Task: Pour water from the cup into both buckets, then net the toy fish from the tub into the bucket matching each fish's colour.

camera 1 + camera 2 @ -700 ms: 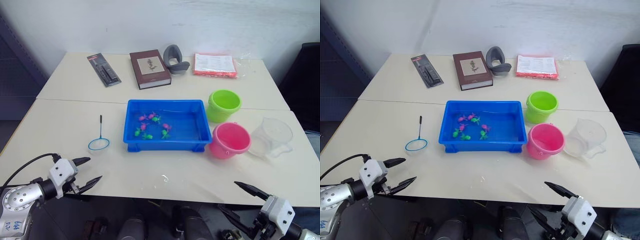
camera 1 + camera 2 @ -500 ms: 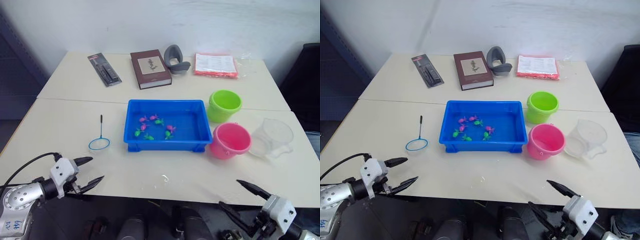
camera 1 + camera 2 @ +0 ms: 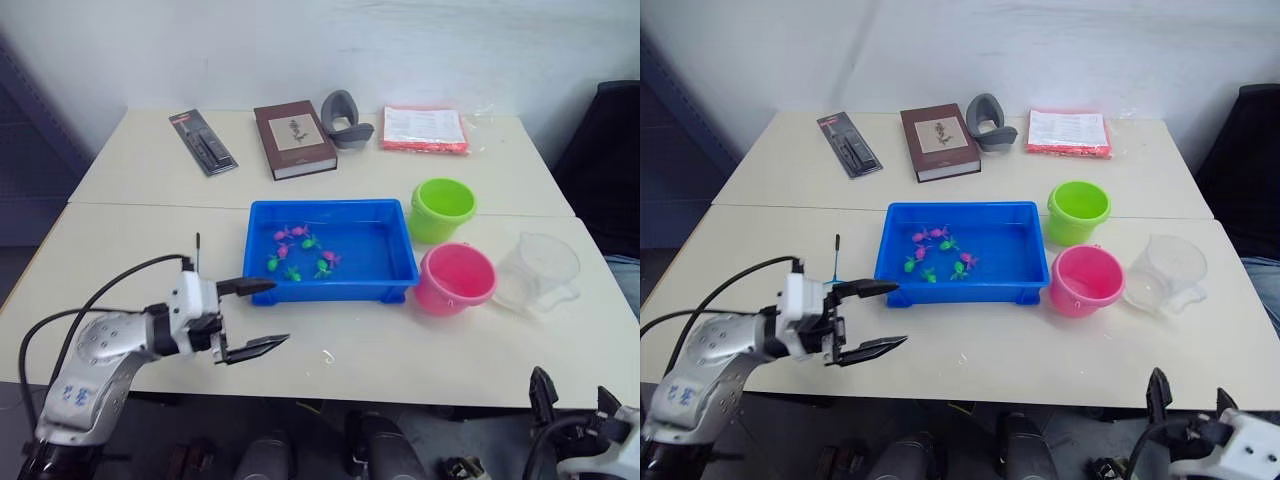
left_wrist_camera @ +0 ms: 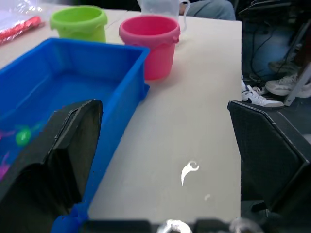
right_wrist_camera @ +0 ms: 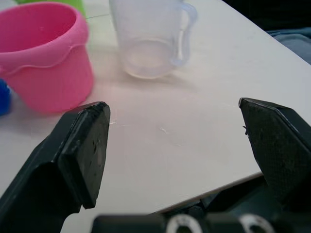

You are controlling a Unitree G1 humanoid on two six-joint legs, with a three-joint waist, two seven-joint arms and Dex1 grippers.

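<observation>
Clutter is sitting along the far edge of the bench [image 3: 130, 240]: a black packaged item [image 3: 203, 143], a brown book [image 3: 294, 139], a grey curved thing [image 3: 344, 107] and a red-edged plastic sleeve of papers [image 3: 425, 128], all well apart from the task things. Nothing is blocking the tub [image 3: 330, 290] or the buckets.

Left gripper [image 3: 258, 315] is hovering over the bench just in front of the tub's near left corner, jaws wide apart, holding nothing and touching nothing. Its arm is covering the net's ring; only the thin black stick of the net [image 3: 197, 247] is showing behind it. Right gripper [image 5: 175, 141] is hovering by the near bench edge, jaws spread wide and empty, pointing at the cup and pink bucket.

Tub is holding water and several tiny toy fish [image 3: 300, 252], pink and green mixed, bunched in its left half. Green bucket [image 3: 441, 208] is standing just right of the tub's far corner, pink bucket [image 3: 455, 278] nearer, beside the tub's near right corner. Clear cup [image 3: 540, 270] is standing upright right of the pink bucket; I cannot tell what the cup or buckets contain.
</observation>
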